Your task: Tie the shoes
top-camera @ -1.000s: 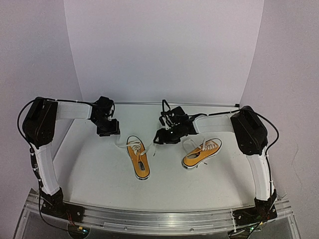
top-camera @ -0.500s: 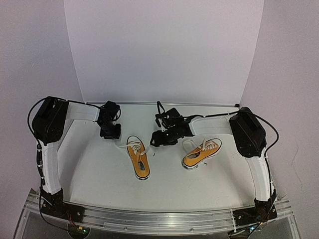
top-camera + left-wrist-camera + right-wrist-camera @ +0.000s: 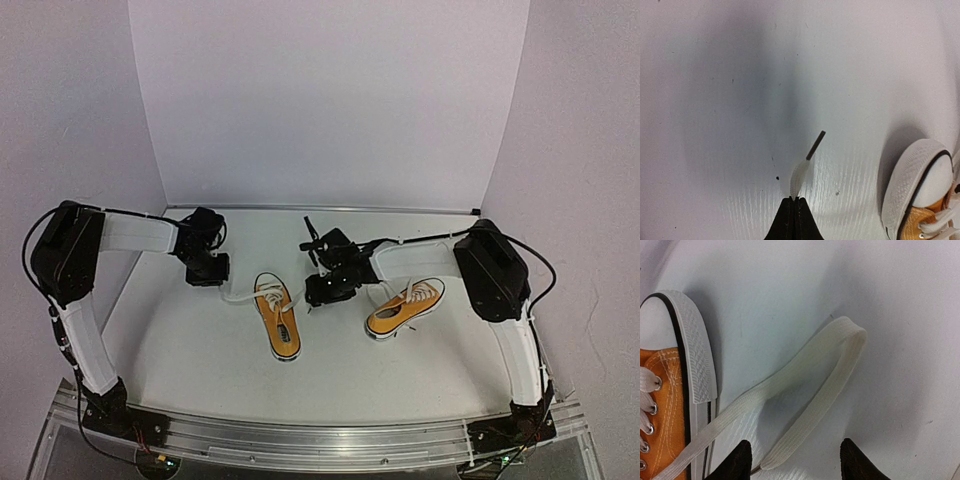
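Observation:
Two orange-yellow shoes with white laces lie on the white table, the left shoe [image 3: 277,318] pointing away and the right shoe [image 3: 405,308] angled right. My left gripper [image 3: 794,199] is shut on the end of a white lace [image 3: 799,175] just behind its dark tip, left of the shoe's toe cap [image 3: 920,180]. It shows in the top view as the left gripper [image 3: 207,270]. My right gripper [image 3: 797,462] is open, its fingers astride the free end of a folded lace [image 3: 830,365] lying flat beside the shoe's sole [image 3: 692,360]. From above, the right gripper [image 3: 325,290] hovers between the shoes.
White backdrop walls [image 3: 330,100] close the table at the back and sides. Both arm bases stand on the metal rail [image 3: 320,440] at the near edge.
The left gripper has closed on the lace end and shifted slightly left. The right gripper has come down and left toward the left shoe's lace, its jaws narrower than before.

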Robot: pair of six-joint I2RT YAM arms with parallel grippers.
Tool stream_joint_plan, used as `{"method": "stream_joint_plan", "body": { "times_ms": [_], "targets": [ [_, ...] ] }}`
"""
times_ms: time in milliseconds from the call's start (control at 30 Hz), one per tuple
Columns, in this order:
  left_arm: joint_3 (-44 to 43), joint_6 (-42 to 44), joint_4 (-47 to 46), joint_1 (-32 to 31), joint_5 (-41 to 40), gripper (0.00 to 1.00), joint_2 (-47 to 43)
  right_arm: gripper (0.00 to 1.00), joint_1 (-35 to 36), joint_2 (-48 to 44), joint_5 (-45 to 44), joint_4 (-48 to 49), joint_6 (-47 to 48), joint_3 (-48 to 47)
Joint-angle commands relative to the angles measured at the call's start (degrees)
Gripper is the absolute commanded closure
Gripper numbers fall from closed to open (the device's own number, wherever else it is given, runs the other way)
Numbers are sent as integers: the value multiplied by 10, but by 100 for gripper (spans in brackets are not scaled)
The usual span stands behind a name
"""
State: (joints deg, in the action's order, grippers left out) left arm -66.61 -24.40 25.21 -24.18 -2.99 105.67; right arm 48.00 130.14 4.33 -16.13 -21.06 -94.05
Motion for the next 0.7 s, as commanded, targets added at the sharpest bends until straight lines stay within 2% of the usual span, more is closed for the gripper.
{"method": "stream_joint_plan", "body": {
  "times_ms": [0,67,133,167,333,467,567,667],
  "targets": [
    [31,-11,-37,0,1,100,-95,59,10,47,-35,-39,9,-1],
    [51,-11,-48,0,1,100,-124,73,10,55,-42,-40,14,0],
    [69,-12,-57,0,1,100,-152,94,8,49,-43,-41,17,7],
    [79,-16,-61,0,2,100,-167,98,6,39,-43,-40,18,13],
    [155,-37,-106,-1,16,100,-244,100,-17,-57,-77,-34,33,34],
    [217,-47,-135,-4,12,100,-311,100,-23,-144,-51,1,55,22],
    [258,-55,-147,-11,8,100,-362,100,-23,-171,-7,22,63,-18],
    [293,-62,-156,-22,6,100,-417,100,-21,-157,85,53,55,-68]
  ]
}}
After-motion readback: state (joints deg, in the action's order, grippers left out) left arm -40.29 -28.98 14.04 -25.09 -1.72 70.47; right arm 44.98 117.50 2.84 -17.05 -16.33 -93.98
